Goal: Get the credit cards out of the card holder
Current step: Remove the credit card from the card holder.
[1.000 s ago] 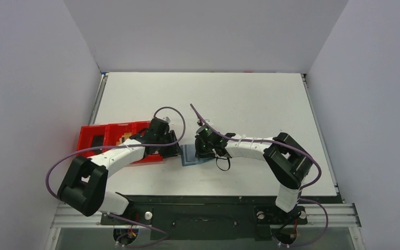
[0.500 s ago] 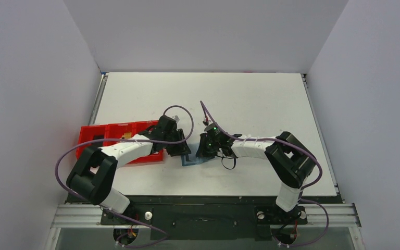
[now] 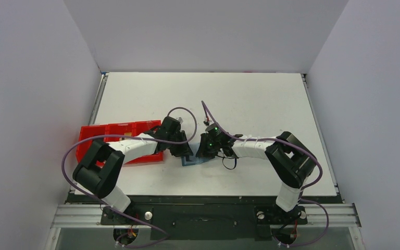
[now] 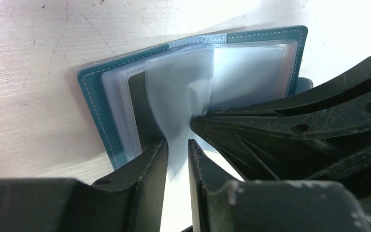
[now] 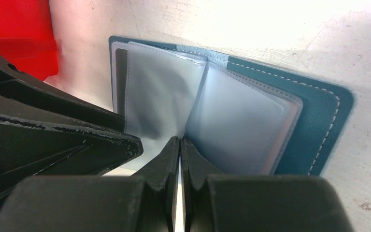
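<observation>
While low over a grey-walled white surface [image 3: 250,99], left claw [image 4: 178,145] barely open around card holder's [image 4: 94,96] sleeve [image 4: 178,92], right claw [image 5: 179,141] closed.

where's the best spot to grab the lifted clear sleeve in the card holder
Pinch the lifted sleeve by its free edge, away from the spine, coming edge-on from the side of the left gripper: it stands up off the card holder, leaving both faces free.
</observation>
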You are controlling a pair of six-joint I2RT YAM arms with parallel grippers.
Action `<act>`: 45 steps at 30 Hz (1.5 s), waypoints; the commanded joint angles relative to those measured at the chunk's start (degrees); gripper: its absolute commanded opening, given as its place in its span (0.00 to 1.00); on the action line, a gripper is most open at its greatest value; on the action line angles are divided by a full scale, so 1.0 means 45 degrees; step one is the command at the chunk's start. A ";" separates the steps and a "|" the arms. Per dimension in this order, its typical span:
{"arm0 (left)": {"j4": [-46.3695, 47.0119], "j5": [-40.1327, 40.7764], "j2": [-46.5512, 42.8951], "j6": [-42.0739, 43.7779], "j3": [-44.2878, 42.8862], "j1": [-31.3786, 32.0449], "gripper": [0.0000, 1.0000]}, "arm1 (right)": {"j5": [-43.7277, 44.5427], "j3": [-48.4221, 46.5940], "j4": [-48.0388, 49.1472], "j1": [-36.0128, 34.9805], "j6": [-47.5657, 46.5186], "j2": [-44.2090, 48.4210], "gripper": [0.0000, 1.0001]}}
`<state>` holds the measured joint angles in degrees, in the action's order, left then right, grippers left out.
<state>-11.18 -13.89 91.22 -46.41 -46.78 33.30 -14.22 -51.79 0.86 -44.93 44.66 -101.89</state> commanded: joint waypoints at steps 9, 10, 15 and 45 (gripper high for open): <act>0.0164 0.0087 -0.0534 -0.0024 -0.0578 0.0178 0.00 | 0.1141 -0.0146 -0.2254 0.0042 -0.0453 0.1599 0.32; 0.0078 0.0083 -0.0588 0.0018 -0.0619 0.0178 0.00 | 0.1223 -0.0217 -0.2519 0.0042 -0.0492 0.1847 0.33; -0.0177 0.0094 -0.0733 0.0278 -0.0927 0.0408 0.00 | 0.1917 -0.0651 -0.3415 0.0264 -0.0665 0.3511 0.37; -0.0098 -0.0090 0.2640 0.0576 -0.4165 0.1780 0.21 | 0.2918 0.0506 -0.4740 0.1287 -0.0936 0.6314 0.38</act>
<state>-13.04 -14.39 104.92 -44.75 -62.43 40.95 -2.37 -49.69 -21.17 -39.40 40.97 -75.35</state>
